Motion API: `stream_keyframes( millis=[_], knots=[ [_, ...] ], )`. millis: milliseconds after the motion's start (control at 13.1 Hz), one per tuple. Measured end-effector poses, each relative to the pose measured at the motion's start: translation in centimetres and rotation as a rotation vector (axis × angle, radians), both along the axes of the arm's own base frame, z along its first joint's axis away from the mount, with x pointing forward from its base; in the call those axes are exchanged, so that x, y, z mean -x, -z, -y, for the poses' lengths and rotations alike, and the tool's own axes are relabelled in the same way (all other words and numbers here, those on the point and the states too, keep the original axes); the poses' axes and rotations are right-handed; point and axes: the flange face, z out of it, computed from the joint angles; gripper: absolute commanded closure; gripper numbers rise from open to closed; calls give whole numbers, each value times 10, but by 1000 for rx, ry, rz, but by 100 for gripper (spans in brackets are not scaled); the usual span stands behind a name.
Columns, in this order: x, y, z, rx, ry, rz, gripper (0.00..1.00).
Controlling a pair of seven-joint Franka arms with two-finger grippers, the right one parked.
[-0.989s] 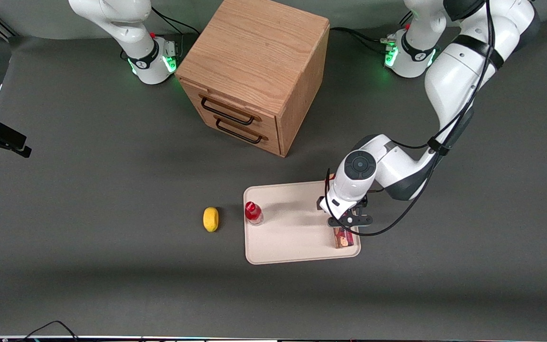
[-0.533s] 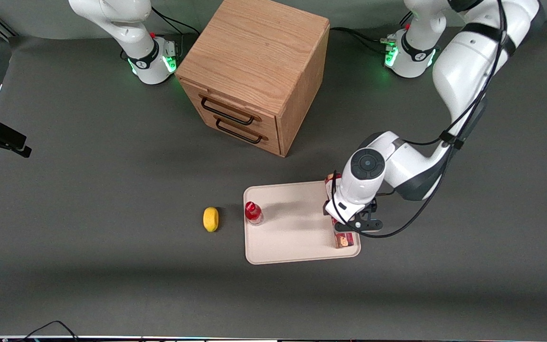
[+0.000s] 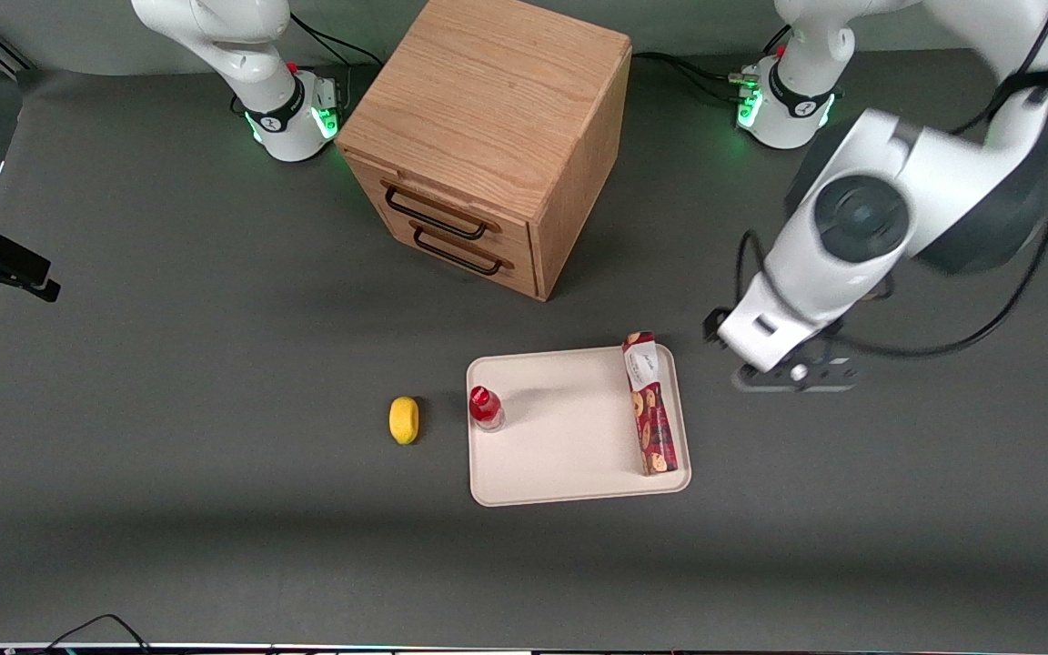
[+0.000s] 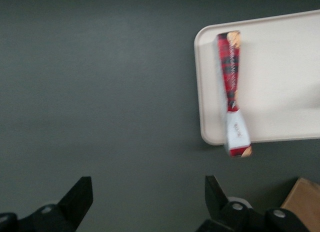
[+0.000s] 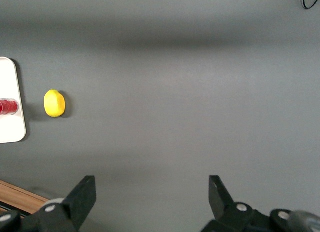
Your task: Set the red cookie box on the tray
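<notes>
The wooden cabinet [image 3: 492,136] is sitting on the gray table [image 3: 169,382], with its two drawers facing the front camera. The tray [image 3: 560,437] is lying nearer to that camera than the cabinet. The red cookie box [image 3: 649,403] is lying flat along the tray's short edge toward the working arm's end (its white end is poking over the rim). The gripper [image 4: 149,202] is hanging above the bare table beside the tray, spread wide and holding nothing. A red-capped bottle [image 3: 485,407] is standing on the tray's edge toward the parked arm's end, and a lemon [image 3: 404,419] is lying on the table beside it.
</notes>
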Motion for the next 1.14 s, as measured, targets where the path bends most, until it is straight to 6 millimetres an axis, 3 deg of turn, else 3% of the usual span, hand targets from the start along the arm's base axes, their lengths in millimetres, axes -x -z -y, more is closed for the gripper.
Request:
stream_keyframes(
  millis=[228,380,457,609,837,1141],
  knots=[
    [14,-65,-90,-1,-1,15,0],
    [21,-79,-142,-1,-10,21,0],
    [23,-77,-158,-1,-12,16,0],
    [25,-63,-167,-1,-12,17,0],
    [30,-43,-156,44,-1,34,0],
    [37,-54,-148,86,0,53,0]
  ],
)
